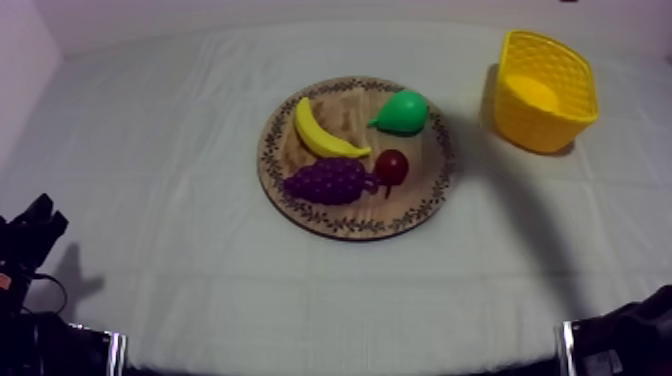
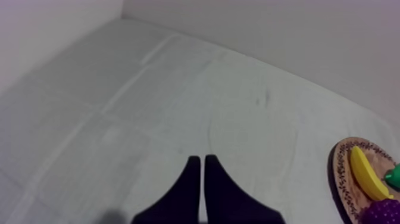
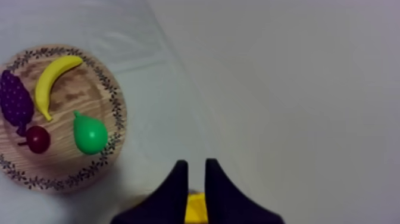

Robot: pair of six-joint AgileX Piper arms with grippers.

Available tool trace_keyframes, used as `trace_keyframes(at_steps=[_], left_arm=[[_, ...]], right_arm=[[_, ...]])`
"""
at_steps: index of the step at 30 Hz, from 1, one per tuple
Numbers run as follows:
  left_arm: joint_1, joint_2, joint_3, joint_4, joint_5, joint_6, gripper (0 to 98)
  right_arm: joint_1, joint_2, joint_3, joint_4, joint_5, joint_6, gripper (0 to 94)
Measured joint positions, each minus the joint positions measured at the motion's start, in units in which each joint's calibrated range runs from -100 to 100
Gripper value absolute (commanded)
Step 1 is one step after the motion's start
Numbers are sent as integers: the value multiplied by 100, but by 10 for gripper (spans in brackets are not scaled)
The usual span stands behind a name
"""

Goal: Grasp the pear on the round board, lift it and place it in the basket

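Pear (image 1: 400, 112) sits on the board (image 1: 345, 226), on the side toward the yellow basket (image 1: 540, 125) and nearer my right gripper (image 3: 196, 164) (fingers slightly parted, empty); stem points toward the banana (image 1: 322, 132).

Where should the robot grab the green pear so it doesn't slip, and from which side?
Grip the pear across its fat round belly, coming down from above with the right tool. It lies on its side, thin stem end pointing toward the banana; the side facing the yellow basket is free, so I'd probably approach there.
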Motion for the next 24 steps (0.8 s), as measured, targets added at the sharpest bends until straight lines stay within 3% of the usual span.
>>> trace_keyframes(at_steps=[11,24], left_arm=[[0,0,0,0,0,0,1],[0,0,0,0,0,0,1]], right_arm=[[-479,1961,-471,280,-86,-121,128],[-681,2864,23,551,-450,-218,124]])
